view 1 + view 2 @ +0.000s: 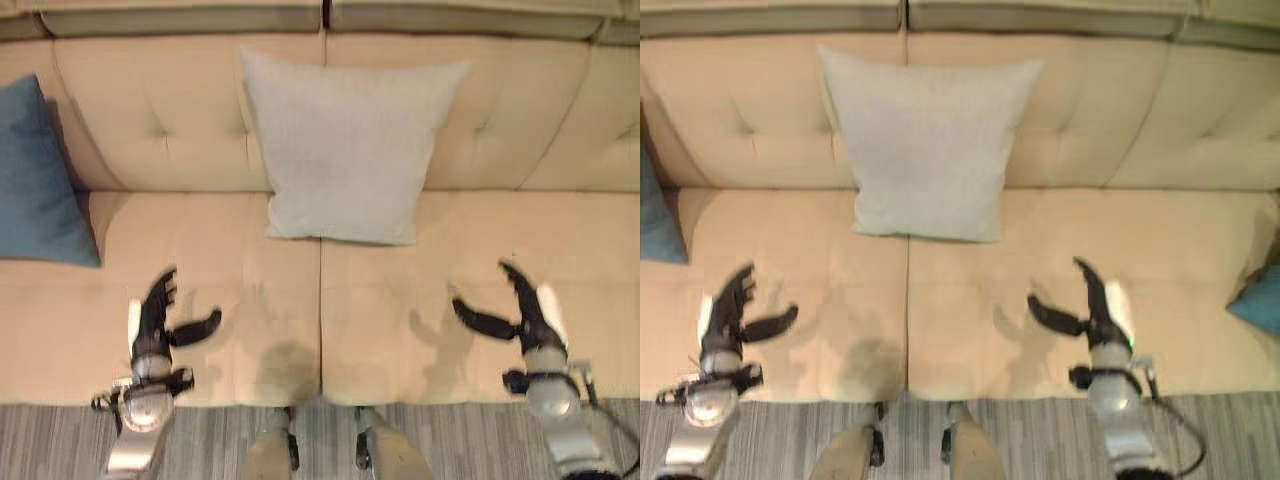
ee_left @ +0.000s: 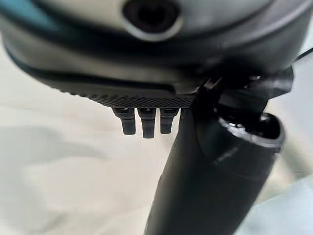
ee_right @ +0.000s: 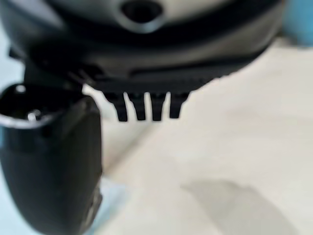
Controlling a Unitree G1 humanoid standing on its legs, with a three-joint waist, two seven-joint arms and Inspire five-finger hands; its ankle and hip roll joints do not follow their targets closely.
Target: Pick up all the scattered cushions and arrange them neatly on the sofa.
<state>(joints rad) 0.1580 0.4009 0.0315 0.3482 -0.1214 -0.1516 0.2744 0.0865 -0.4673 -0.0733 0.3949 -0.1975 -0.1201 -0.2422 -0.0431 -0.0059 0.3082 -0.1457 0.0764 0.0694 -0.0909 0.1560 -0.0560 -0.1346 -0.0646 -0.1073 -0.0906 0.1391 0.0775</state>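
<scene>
both hands empty over the sofa seat

the left hand (image 1: 155,322) hangs above the front of the left seat cushion, fingers straight and spread, thumb stuck out toward the middle, nothing in it. in its wrist view the fingertips (image 2: 143,125) poke out in a row beside the thumb, with bare tan fabric past them.

the right hand (image 1: 525,312) mirrors it over the right seat cushion, near the front edge, fingers stretched out and thumb splayed toward the middle, holding nothing either. its wrist view shows straight fingertips (image 3: 146,108) over the same pale fabric, and a bit of blue at one corner.

between the two hands and further back, a grey cushion (image 1: 348,150) stands propped against the backrest, almost square on, right over the seam where the two seat cushions meet. it sits well apart from both hands.

at the left end of the sofa (image 1: 450,290) a blue cushion (image 1: 35,180) leans against the backrest, tilted, its lower corner resting on the seat. at the far right edge in the right eye view, a corner of another blue cushion (image 1: 1260,305) pokes in by the seat's end.

a striped grey rug (image 1: 60,440) runs along the front of the sofa.
</scene>
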